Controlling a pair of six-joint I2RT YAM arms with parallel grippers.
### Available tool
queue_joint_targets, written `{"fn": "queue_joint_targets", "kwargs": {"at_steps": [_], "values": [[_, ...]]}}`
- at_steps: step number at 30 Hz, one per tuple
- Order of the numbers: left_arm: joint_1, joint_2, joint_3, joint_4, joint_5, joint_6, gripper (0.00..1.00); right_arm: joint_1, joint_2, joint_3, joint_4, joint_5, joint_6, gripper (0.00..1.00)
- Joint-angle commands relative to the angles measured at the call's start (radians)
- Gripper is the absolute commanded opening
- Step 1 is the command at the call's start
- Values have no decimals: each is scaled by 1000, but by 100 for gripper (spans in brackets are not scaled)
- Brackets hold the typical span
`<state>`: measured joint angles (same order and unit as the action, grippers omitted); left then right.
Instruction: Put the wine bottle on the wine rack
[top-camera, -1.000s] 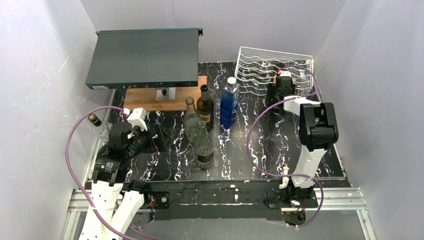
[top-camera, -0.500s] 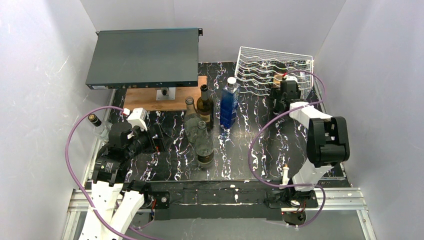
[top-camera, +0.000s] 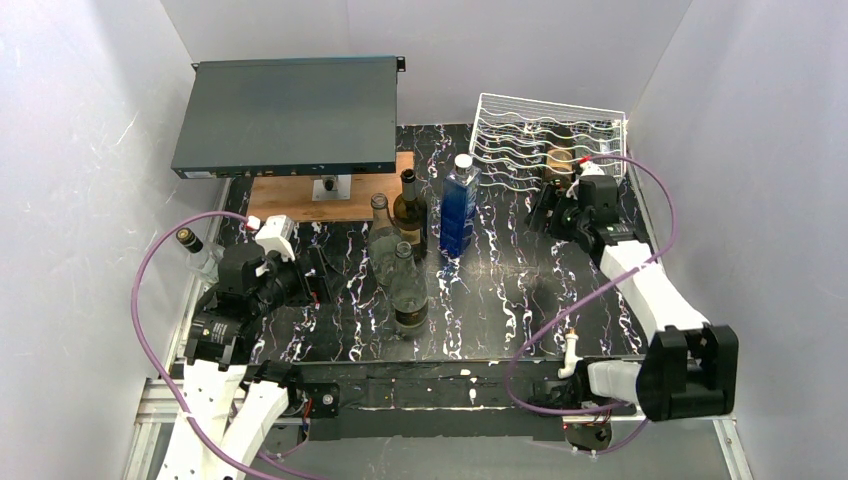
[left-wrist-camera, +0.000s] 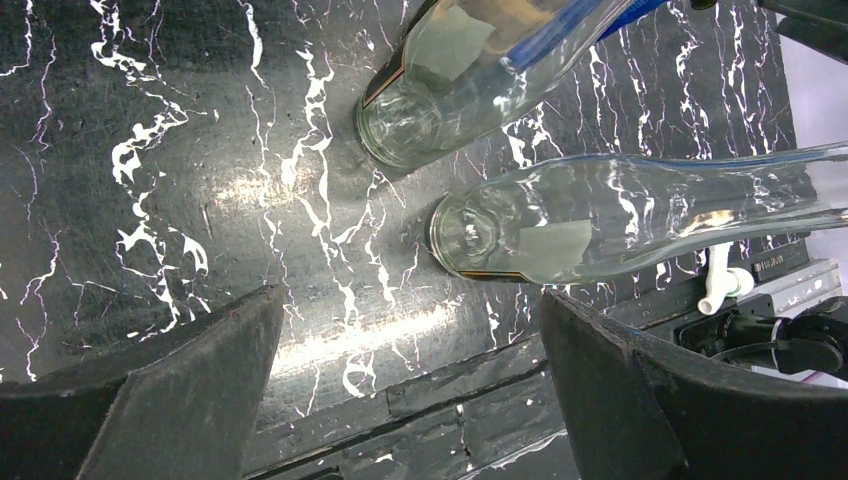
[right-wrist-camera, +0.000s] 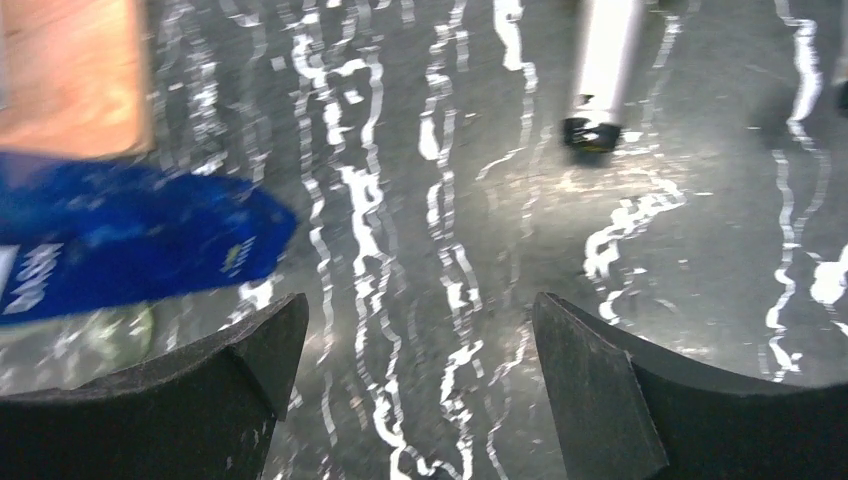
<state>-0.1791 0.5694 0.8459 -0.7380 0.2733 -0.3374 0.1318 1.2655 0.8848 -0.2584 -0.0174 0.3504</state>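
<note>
As far as the overhead view shows, a wine bottle (top-camera: 560, 159) is lying in a cradle of the wine rack (top-camera: 515, 128). The right gripper (right-wrist-camera: 415, 322) is hanging just in front, jaws spread and empty. The left gripper (left-wrist-camera: 410, 310) is gaping beside clear bottles (left-wrist-camera: 520, 225). The right arm should be backing straight off, keeping clear of the wires.

Dark wine bottle (top-camera: 560, 157) lies cradled in the white wire wine rack (top-camera: 505, 130), back right
</note>
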Motion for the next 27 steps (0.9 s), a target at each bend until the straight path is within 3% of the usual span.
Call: {"fn": "queue_joint_targets", "kwargs": {"at_steps": [1,4,15,27], "values": [[-2,-12,-1,-8,-18,-2,99,13,-128,-39,39,-236,32,92],[-3,-24,-2,-8,-19,-3,99,40,-181,-50,61,-313,19,92],[-3,-66,-14,6,-10,-6,99,326,-189,99,59,-242,-98,94],[-3,-118,-18,8,-17,-6,99,394,24,536,-97,-42,-112,93]]}}
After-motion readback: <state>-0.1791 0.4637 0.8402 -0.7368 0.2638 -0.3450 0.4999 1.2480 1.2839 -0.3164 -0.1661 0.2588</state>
